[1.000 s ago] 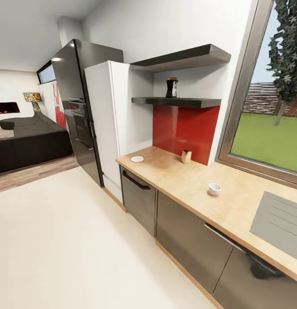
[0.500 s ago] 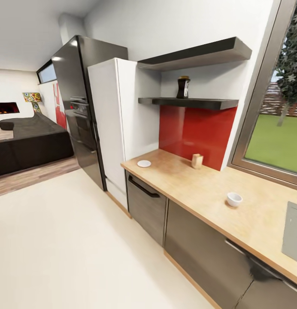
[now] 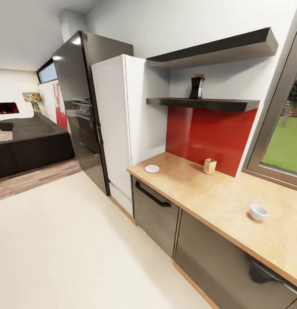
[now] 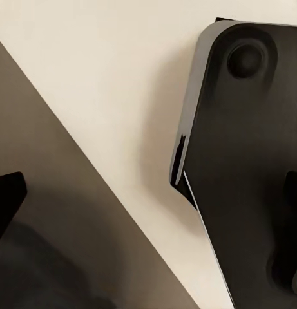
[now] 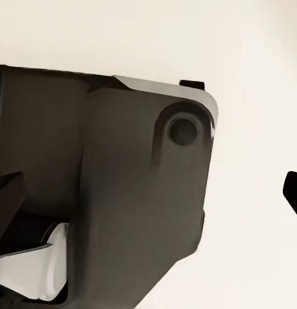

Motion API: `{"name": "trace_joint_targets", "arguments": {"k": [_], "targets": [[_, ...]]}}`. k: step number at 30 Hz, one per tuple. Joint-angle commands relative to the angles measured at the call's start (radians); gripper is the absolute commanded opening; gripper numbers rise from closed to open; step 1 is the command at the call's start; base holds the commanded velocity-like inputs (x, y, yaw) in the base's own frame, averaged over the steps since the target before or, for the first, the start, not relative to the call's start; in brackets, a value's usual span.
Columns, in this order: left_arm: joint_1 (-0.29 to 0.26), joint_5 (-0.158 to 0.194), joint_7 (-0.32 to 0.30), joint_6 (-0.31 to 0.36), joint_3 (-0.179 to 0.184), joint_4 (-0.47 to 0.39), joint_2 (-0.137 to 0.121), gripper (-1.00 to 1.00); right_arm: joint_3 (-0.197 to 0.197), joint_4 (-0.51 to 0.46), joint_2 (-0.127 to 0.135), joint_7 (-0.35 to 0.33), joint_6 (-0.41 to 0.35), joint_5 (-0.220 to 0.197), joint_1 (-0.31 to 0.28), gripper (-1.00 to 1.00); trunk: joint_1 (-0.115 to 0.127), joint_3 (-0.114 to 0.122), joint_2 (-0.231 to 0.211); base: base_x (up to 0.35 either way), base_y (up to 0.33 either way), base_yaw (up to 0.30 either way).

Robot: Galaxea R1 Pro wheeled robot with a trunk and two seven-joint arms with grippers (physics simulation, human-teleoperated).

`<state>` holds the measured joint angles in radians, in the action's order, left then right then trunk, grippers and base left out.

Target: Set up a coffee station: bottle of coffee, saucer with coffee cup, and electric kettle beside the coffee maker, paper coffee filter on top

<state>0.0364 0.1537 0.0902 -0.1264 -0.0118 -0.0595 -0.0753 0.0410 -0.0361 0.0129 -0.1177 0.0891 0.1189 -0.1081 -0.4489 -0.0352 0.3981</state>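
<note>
Countertop (image 3: 217,197) runs from centre frame down to the lower right of the head view, its wooden edge facing a wide pale floor (image 3: 80,249) that leaves the base plenty of room on the left. On it, the saucer (image 3: 152,168) sits near the left end beside the white cabinet (image 3: 118,128), the cup (image 3: 259,212) lies well apart at the right, and a small tan box (image 3: 210,165) stands against the red backsplash. Up in the upper right, the bottle (image 3: 197,87) stands on the thin shelf (image 3: 204,103), under a thicker board (image 3: 217,47). Reaching it looks risky: the board above leaves a tight gap, and a high arm could knock the bottle off the shelf's front edge. Rolling too close could also bump the cabinets below. Left wrist view shows dark robot bodywork over floor; I cannot tell how that pincer stands. Right wrist view is similar, perhaps with a fingertip at the right edge, and its pincer state is likewise unclear.
</note>
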Motion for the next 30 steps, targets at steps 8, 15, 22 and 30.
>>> {"name": "trace_joint_targets", "arguments": {"k": [8, 15, 22, 30], "targets": [[0.0, 0.006, 0.0, -0.001, 0.0, -0.002, 0.0, 1.0, 0.005, 0.0, 0.0, -0.002, 0.003, 0.01, -0.001, 1.0, -0.001, -0.002, 0.002, 0.285, 0.225, 0.0], [0.001, 0.006, 0.0, -0.001, 0.0, -0.002, 0.0, 1.0, 0.014, -0.003, 0.001, -0.002, 0.003, 0.006, -0.001, 1.0, -0.001, -0.002, 0.002, 0.285, 0.225, 0.0], [0.0, 0.006, 0.0, -0.001, 0.0, -0.002, 0.001, 1.0, 0.014, -0.004, 0.001, -0.006, 0.004, 0.004, -0.001, 1.0, -0.001, -0.002, 0.002, 0.284, 0.229, -0.162], [0.0, 0.004, 0.0, -0.001, 0.001, -0.002, 0.004, 1.0, 0.014, -0.004, 0.001, -0.007, 0.004, 0.004, -0.001, 1.0, -0.001, -0.002, 0.002, 0.233, 0.259, -0.263]]}}
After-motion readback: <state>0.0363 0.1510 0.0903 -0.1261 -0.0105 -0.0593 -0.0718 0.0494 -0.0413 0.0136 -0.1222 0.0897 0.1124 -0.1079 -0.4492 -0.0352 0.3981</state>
